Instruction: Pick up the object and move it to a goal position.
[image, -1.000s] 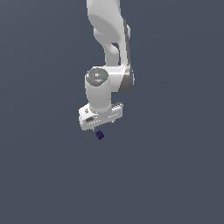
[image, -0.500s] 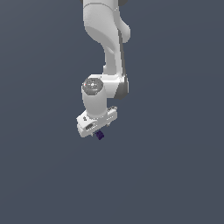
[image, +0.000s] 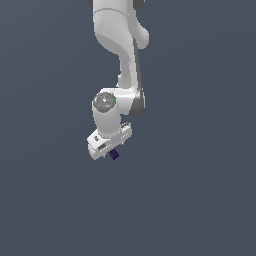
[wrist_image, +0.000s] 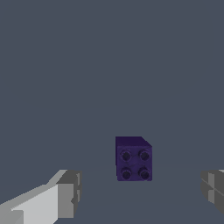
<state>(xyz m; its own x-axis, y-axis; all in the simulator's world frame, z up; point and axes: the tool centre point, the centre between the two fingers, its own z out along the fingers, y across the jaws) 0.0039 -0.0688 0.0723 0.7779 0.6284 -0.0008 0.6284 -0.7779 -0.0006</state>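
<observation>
End effector (wrist_image: 140, 192) moved left; cube (wrist_image: 134, 159) between spread fingers, untouched.

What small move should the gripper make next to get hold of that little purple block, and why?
Probably ease straight down until the fingers flank the block, then close. In the wrist view the gripper is open, one finger on each side, both clear of the block, which sits roughly between them, somewhat nearer one. In the exterior view the block peeks out just beneath the gripper.
</observation>
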